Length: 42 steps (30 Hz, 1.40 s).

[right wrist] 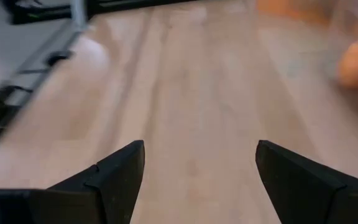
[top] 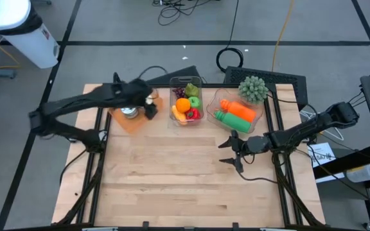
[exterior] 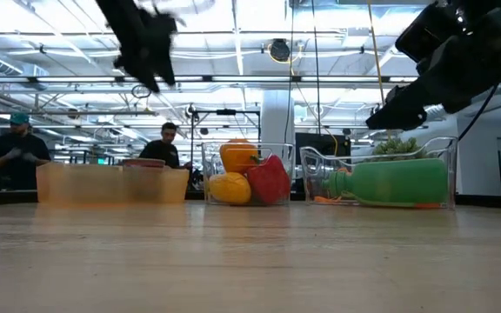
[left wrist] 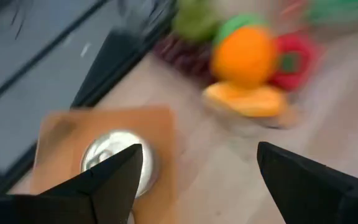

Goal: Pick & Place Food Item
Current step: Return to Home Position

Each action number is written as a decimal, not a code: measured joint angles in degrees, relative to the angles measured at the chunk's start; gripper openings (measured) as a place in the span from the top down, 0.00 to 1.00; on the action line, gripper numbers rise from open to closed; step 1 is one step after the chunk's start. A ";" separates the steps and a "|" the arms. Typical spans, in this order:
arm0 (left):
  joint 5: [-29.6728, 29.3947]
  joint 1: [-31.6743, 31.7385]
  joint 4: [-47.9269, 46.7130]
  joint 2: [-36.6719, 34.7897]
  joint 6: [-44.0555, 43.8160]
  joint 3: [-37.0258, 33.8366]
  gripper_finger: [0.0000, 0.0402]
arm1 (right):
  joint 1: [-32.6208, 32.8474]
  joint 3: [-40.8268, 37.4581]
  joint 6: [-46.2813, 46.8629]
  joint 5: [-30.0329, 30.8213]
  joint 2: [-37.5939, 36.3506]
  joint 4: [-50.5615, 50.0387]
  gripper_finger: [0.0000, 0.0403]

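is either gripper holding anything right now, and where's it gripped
Nothing is held. The left gripper is open and empty above the orange bin; the right gripper is open and empty over the wooden table.

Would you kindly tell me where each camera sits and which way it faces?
High: above the table, straight down; both arms, left gripper over the orange bin, right gripper over the wood.
Low: table-top height, level toward the fruit bin; arms show from above.
Left wrist: down past its own fingers at the can.
Right wrist: past its own fingers along the table.
Shared: high and left wrist both show that can.
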 joint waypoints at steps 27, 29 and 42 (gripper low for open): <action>5.49 -18.27 53.87 -56.49 8.41 -55.87 0.18 | -0.11 -2.86 -4.42 3.89 -51.01 -30.13 0.27; 5.27 -18.26 56.42 -56.86 8.29 -59.52 0.19 | -0.11 -3.03 -4.82 4.01 -52.21 -30.45 0.27; 6.68 -18.27 46.06 -72.45 8.44 -63.70 0.19 | -0.11 -10.59 -6.43 12.91 -60.97 -28.38 0.27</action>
